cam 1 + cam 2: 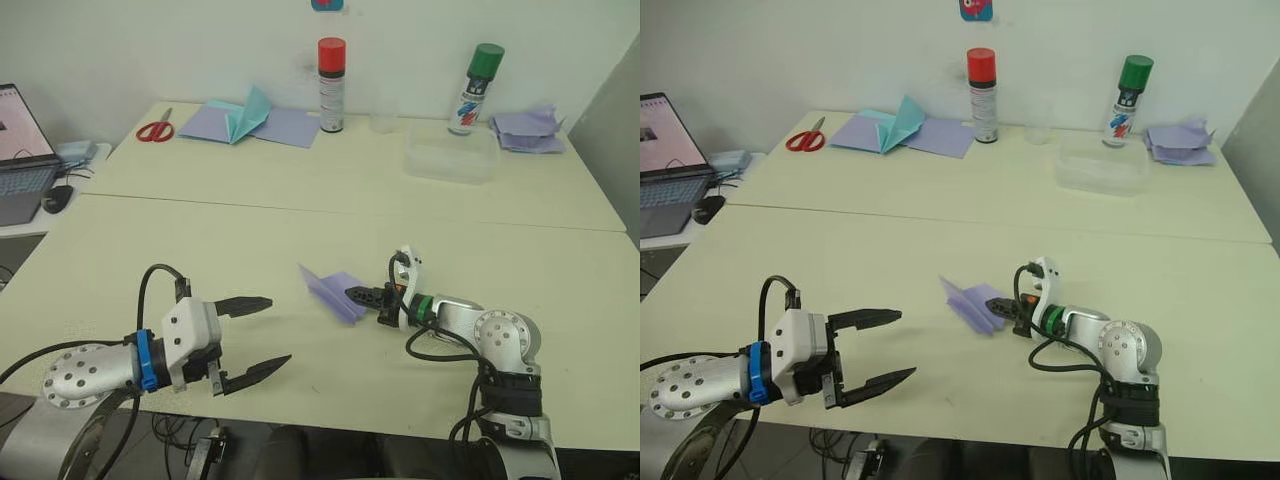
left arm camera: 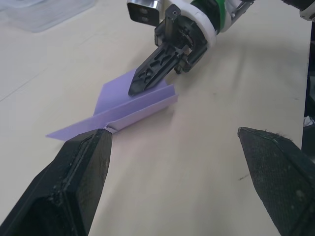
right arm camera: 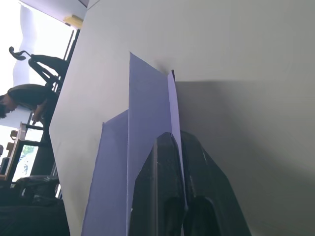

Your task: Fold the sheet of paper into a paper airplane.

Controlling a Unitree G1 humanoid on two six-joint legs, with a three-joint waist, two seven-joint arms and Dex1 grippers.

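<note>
1. Black-fingered left pincer (image 1: 255, 337) nearest, hanging low over the front of the pale cream bench (image 1: 200, 250), spread wide, holding nothing, aimed at the paper from well apart.
2. Lavender sheet of paper (image 1: 333, 293) next, lying mid-bench, already folded into a narrow pointed wedge with one flap raised; close to a paper airplane in form, judged not yet finished.
3. Nipped at its near end by the black-fingered right pincer (image 1: 360, 295), closed on the upright ridge, as seen along those fingers (image 3: 165, 196) in the right wrist view.
4. Handling, judged: very light, thin, limp outside the creases, stiffer along the folded ridge; easily crumpled, torn or skated across the smooth bench top.
5. Best hold, judged: the layered ridge or a creased edge, pinched gently; a single loose flap likely to bend or slip free.
6. Farther back, red-handled scissors (image 1: 155, 131), a pale-blue folded paper shape (image 1: 248, 115) on larger lavender sheets, a clear plastic box (image 1: 451, 157) and a rumpled heap of lavender papers (image 1: 528, 130).
7. Red-capped spray can (image 1: 331, 85) and green-capped spray can (image 1: 474, 88) by the wall; label print on both too small to read, no brand made out.
8. Open laptop (image 1: 22, 150) on a side table at far left, screen text unreadable.
</note>
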